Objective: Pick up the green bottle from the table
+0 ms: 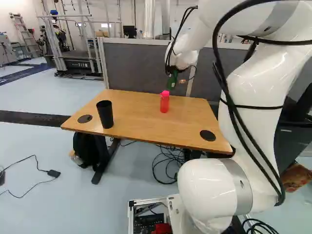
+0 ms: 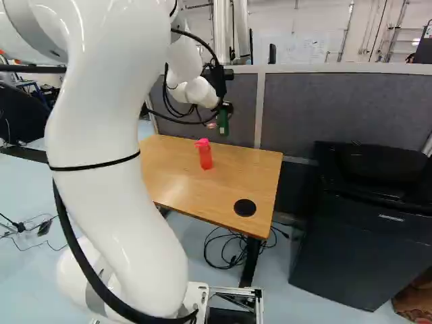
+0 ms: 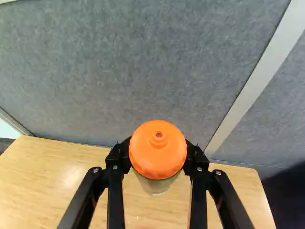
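High over the far part of the table, my gripper holds the green bottle. In the wrist view my gripper is shut on the bottle, whose orange cap faces the camera between the two fingers. The cap hides much of the bottle's body and the pads. In the left base view the green bottle hangs off the tabletop, beyond a pink-red bottle that stands upright on the table.
A black cup stands near the table's left end in the left base view. A grey partition rises behind the table. A black cabinet is to the table's right. Cables and a black backpack lie below.
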